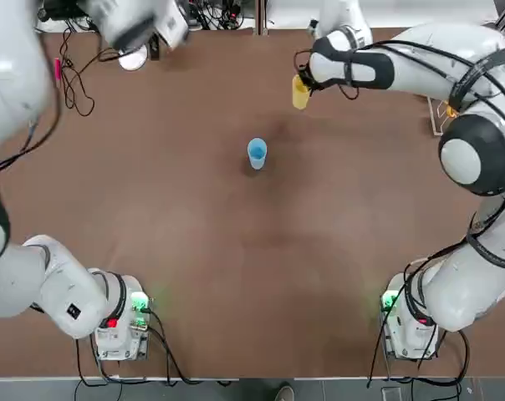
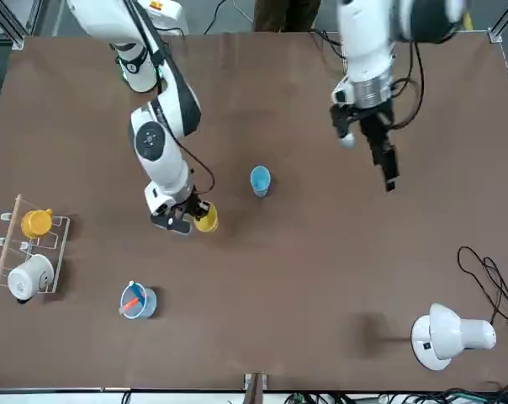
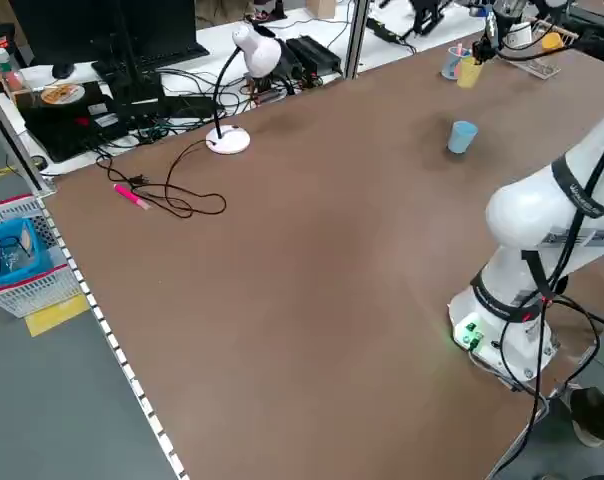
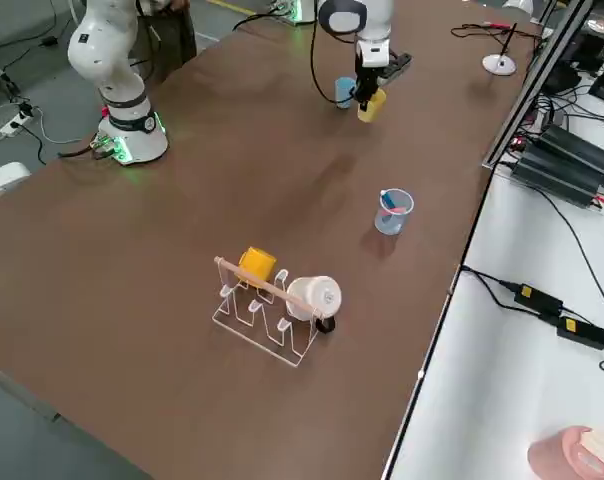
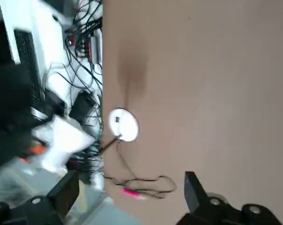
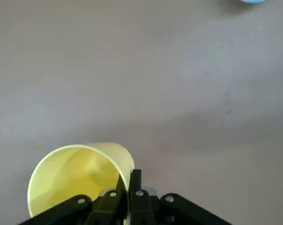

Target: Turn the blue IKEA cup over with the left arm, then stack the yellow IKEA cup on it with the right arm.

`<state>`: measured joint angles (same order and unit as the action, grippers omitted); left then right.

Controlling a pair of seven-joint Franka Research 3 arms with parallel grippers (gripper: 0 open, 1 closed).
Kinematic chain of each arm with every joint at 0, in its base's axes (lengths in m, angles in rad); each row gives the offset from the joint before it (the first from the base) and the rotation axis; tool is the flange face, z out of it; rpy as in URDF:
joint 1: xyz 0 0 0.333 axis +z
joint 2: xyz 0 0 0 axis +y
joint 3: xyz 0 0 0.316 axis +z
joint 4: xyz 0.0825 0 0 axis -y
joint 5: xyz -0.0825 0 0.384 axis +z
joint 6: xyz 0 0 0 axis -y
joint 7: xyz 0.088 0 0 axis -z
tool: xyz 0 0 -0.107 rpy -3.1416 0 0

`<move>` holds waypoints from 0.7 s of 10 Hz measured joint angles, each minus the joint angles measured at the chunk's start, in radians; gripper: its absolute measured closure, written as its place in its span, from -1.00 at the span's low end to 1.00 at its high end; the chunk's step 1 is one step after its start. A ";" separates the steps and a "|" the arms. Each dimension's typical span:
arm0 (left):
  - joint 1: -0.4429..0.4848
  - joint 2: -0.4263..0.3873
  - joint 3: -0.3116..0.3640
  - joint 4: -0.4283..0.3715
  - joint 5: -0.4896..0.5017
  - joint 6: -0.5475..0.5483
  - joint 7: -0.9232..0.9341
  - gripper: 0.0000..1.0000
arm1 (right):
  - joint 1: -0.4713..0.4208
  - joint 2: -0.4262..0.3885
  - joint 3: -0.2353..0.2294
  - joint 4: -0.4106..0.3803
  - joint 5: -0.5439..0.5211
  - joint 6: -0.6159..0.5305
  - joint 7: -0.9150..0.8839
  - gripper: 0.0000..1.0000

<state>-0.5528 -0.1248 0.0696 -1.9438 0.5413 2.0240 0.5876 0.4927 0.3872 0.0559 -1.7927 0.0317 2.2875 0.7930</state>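
"What did the table look like?"

"The tabletop (image 1: pixel 236 234) was brown, smooth and mostly matt, with a faint sheen."

"And the blue cup (image 1: pixel 257 153)?"

"Opaque, smooth plastic by its look. The yellow cup (image 6: pixel 85 178) seemed plastic too, its wall softly shiny."

"The arms?"

"Glossy white shells on the left arm (image 1: pixel 6 92) and the right arm (image 1: pixel 436 54)."

"And the mug (image 4: pixel 317 297) on the rack (image 4: pixel 272 320)?"

"Smooth, glossy white; the rack was thin white wire with a wood-like bar."

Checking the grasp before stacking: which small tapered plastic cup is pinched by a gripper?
The yellow one, rim between the right gripper's fingers; the blue one stands alone.
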 joint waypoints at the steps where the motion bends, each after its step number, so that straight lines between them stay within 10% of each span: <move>1: 0.064 0.007 0.001 0.082 -0.172 -0.081 -0.017 -0.98 | 0.024 0.001 0.016 0.012 0.000 -0.004 0.047 0.92; 3: 0.239 0.073 0.005 0.266 -0.431 -0.229 -0.073 -0.98 | 0.062 0.002 0.069 0.027 -0.006 -0.011 0.144 0.92; 7: 0.359 0.121 0.006 0.386 -0.478 -0.425 -0.362 -0.98 | 0.083 0.010 0.184 0.027 -0.087 -0.015 0.316 0.92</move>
<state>-0.1943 -0.0034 0.0752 -1.5576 0.0632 1.5987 0.2251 0.5761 0.3971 0.2401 -1.7653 -0.0550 2.2722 1.1092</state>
